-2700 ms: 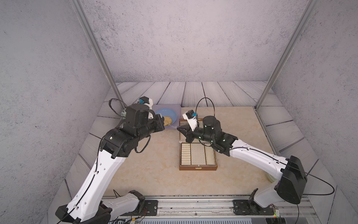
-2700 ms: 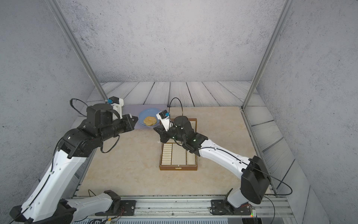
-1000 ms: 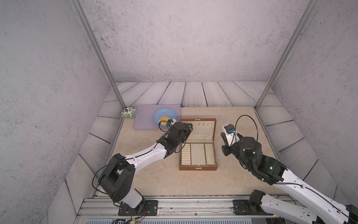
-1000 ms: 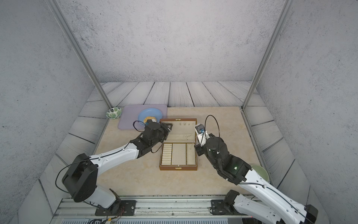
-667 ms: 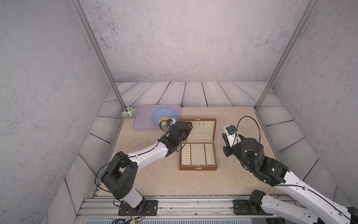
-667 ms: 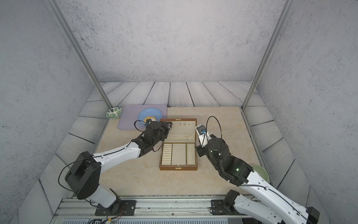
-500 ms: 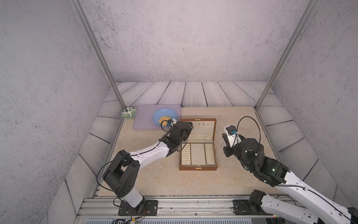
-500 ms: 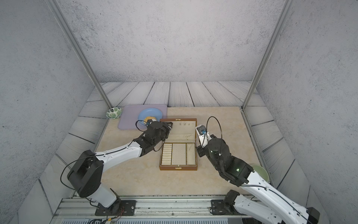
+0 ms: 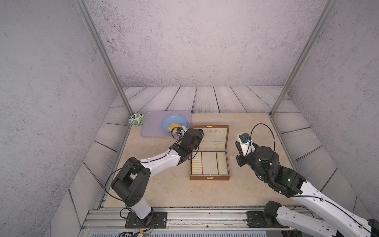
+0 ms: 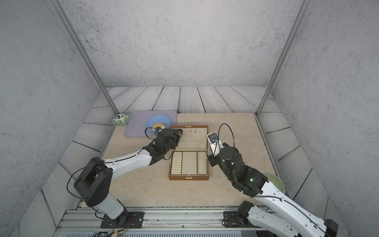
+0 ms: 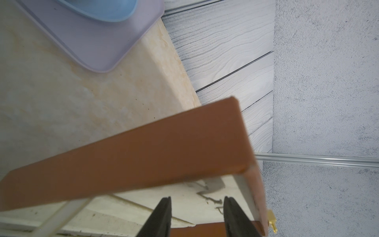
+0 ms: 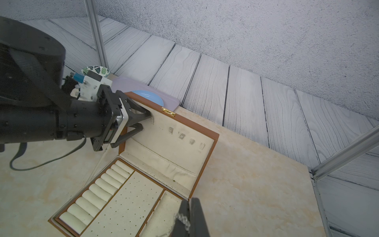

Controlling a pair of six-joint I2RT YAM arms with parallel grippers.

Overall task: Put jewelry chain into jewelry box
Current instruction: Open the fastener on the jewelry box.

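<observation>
Your right gripper is clamped on the jewelry chain. Links show pinched between the fingertips in the right wrist view, and the rest of the strand hangs below. Your left gripper has its jaws apart, fingers against the cream lining at a top corner of the lid. It looks like it is propping the lid, not gripping anything.

Progress, my call: the jewelry box is open and the chain is lifted, so you're past halfway. You have yet to carry it over the wall, lower it and release it inside.

In a top view the strand hangs just beside the box's right wall, outside it, over the table. Can't tell if its end touches down. The right compartment is the nearest.
</observation>
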